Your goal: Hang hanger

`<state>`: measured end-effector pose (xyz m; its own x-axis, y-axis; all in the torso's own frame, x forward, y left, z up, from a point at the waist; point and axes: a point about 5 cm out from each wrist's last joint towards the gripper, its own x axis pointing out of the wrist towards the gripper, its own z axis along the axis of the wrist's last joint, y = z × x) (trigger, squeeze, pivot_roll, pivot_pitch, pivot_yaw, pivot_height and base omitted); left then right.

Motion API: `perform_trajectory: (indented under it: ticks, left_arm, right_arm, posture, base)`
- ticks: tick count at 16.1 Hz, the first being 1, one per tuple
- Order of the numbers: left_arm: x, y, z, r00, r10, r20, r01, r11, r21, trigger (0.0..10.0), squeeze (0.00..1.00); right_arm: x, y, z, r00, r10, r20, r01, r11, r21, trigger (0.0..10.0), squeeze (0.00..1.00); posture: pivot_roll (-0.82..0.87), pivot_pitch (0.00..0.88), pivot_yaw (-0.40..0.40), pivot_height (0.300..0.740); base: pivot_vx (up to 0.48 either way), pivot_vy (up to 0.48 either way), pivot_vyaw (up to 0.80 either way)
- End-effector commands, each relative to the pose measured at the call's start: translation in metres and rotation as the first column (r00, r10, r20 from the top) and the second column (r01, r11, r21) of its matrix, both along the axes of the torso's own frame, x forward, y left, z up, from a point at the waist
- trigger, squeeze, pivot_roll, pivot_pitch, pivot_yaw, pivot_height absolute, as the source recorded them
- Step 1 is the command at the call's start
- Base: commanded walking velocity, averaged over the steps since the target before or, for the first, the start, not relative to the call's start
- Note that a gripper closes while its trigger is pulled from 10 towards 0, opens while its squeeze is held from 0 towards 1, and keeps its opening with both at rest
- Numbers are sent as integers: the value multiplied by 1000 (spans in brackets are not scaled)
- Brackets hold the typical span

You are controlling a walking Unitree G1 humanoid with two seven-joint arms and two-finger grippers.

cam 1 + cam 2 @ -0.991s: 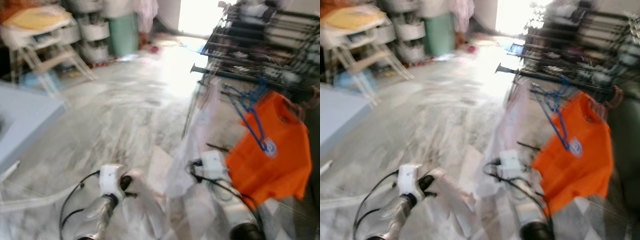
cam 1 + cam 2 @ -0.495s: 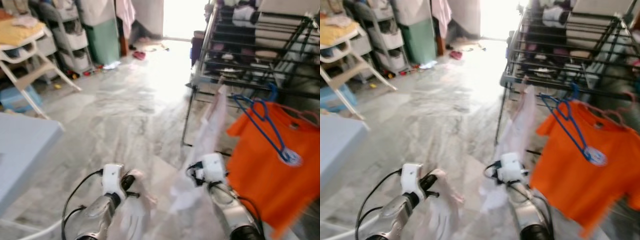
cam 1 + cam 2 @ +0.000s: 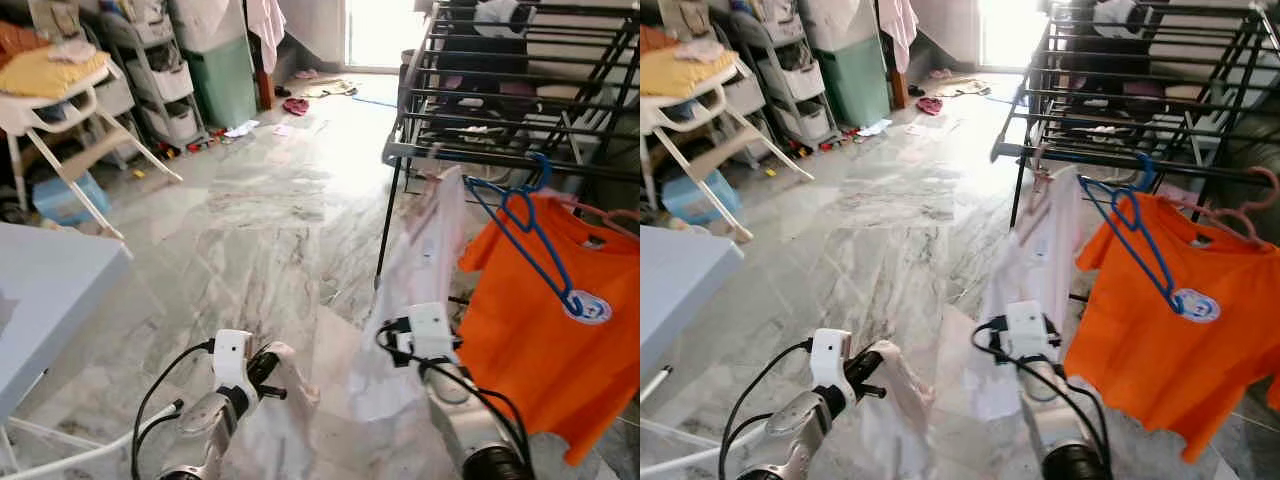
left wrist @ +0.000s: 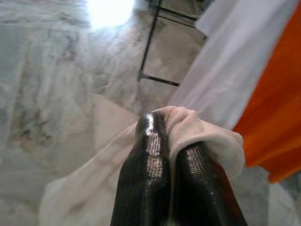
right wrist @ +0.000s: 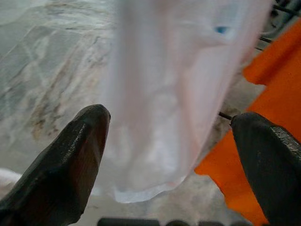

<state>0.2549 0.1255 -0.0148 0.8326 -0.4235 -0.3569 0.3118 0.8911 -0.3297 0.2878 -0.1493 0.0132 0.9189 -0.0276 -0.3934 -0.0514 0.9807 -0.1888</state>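
The left gripper (image 4: 171, 155), low at the near left, has its jaws clamped on a fold of the white garment (image 3: 425, 260). Another white garment hangs from the black drying rack (image 3: 1120, 110) at the right, beside an orange shirt (image 3: 1165, 330) and a blue hanger (image 3: 1135, 235). The right gripper (image 5: 164, 155) faces the hanging white garment, jaws wide apart.

Blue hanger (image 3: 528, 235) hooked on black drying rack (image 3: 500, 90), slanting across hung orange shirt (image 3: 545, 350).

An orange shirt (image 3: 540, 340) hangs at 3 o'clock under the black drying rack (image 3: 520, 100); a blue hanger (image 3: 525, 235) lies across it, a white garment (image 3: 415, 290) beside.
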Motion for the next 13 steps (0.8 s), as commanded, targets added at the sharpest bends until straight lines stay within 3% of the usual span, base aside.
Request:
perform_trajectory:
  ticks: [1, 6, 7, 12, 13]
  left_arm:
    - [4, 4, 4, 1000, -15, 17, 15, 1000, 19, 10000, 0]
    - [3, 3, -1, 1000, -16, -11, 17, 999, 29, 10000, 0]
    - [2, 4, -4, 1000, -11, -24, 11, 999, 35, 10000, 0]
    - [-9, 23, -22, 986, 101, -136, -83, 988, 131, 10000, 0]
    - [-17, 33, -31, 976, 129, -177, -90, 973, 212, 10000, 0]
  right_arm:
    - [0, 0, 0, 1000, -10, 6, 10, 1000, 12, 10000, 0]
    - [-10, 1, -16, 997, 52, -55, -52, 999, -2, 10000, 0]
    - [-15, 2, -23, 996, 60, -71, -57, 998, 40, 10000, 0]
    - [-46, -10, -60, 957, -22, -289, 58, 991, 117, 10000, 0]
    - [-59, -11, -71, 929, -24, -369, 76, 989, 126, 10000, 0]
  posture:
    - [-184, 0, 77, 740]
    - [-195, 0, 71, 740]
    - [-195, 0, 71, 740]
    - [-201, 0, 69, 740]
    - [-206, 0, 69, 740]
  base:
    - [0, -319, 0]
    - [0, -319, 0]
    - [0, -315, 0]
    - [0, 0, 0]
    - [0, 0, 0]
